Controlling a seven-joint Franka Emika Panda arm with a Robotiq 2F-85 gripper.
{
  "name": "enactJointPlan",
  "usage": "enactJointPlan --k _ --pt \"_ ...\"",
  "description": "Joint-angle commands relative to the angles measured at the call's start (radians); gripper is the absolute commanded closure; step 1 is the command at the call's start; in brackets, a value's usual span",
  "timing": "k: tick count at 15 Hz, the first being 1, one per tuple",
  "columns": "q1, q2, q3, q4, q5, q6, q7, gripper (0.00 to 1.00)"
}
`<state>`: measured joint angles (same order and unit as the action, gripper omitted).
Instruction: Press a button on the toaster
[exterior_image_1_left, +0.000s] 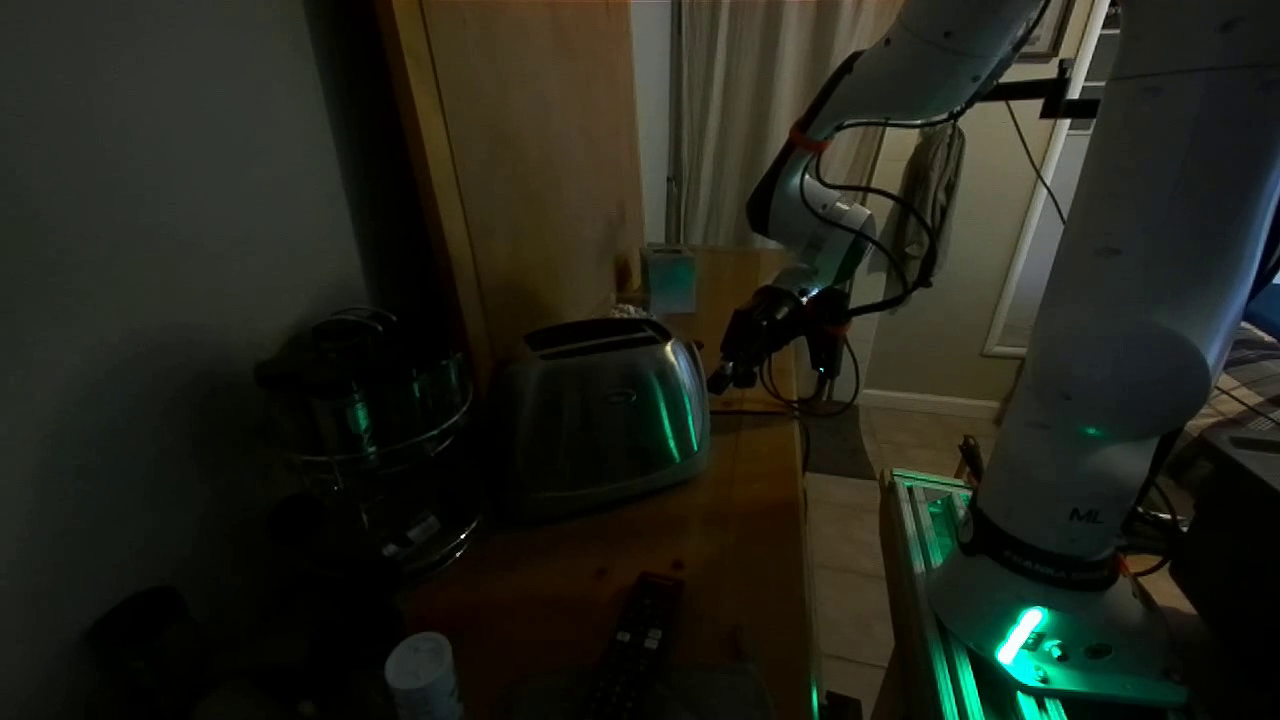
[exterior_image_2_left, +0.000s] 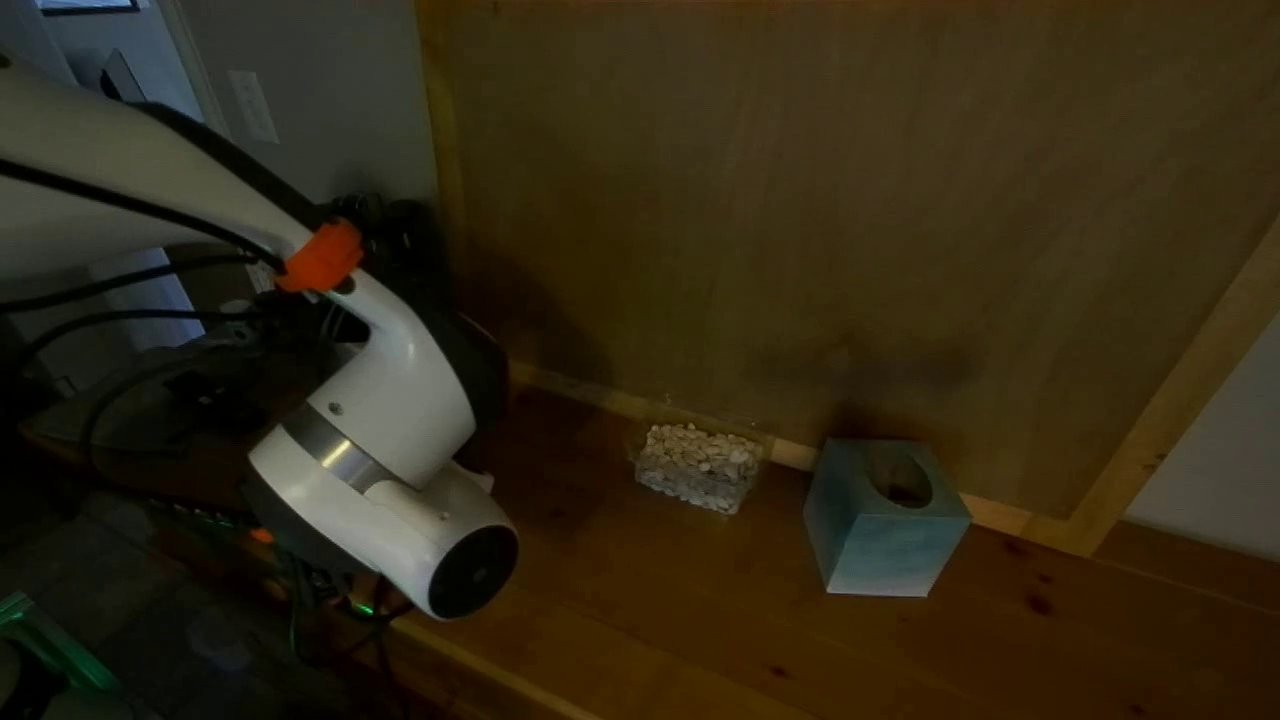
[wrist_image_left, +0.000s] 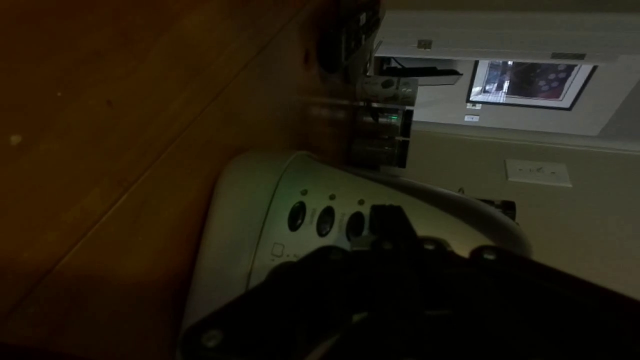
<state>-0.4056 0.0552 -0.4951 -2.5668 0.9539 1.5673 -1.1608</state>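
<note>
The shiny steel toaster (exterior_image_1_left: 610, 420) stands on the wooden counter, its slots on top. In the wrist view, which is turned sideways, its end panel (wrist_image_left: 250, 215) shows three dark oval buttons (wrist_image_left: 325, 221) in a row, each with a small light beside it. My gripper (exterior_image_1_left: 718, 382) is at that end of the toaster. In the wrist view the dark fingertips (wrist_image_left: 382, 227) look shut together with nothing between them. They lie beside and partly over the button nearest the toaster's top; contact cannot be told. In an exterior view the arm hides the toaster and the gripper.
A blue tissue box (exterior_image_2_left: 885, 520) and a clear container of pale pebbles (exterior_image_2_left: 700, 465) stand by the wooden panel (exterior_image_2_left: 850, 200). A dark wire rack (exterior_image_1_left: 380, 420), a remote (exterior_image_1_left: 640, 640) and a white canister (exterior_image_1_left: 422, 670) are on the toaster's other side. The scene is dim.
</note>
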Motion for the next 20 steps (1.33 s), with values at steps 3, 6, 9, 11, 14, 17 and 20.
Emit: enactJointPlan --k 3,6,9,11,14,17,20 --pt "-0.014 0.026 0.025 0.024 0.023 -0.011 0.029 1.00" --pt "-0.011 0.031 0.028 0.027 0.025 -0.011 0.035 1.00" --pt "-0.009 0.030 0.029 0.027 0.014 0.009 0.046 1.00" --pt "-0.009 0.029 0.030 0.027 0.012 0.009 0.051 1.00" --pt "-0.008 0.030 0.030 0.028 0.008 0.011 0.056 1.00" --pt "-0.008 0.031 0.031 0.028 0.005 0.016 0.058 1.00" --pt "-0.007 0.032 0.031 0.029 0.001 0.022 0.064 1.00"
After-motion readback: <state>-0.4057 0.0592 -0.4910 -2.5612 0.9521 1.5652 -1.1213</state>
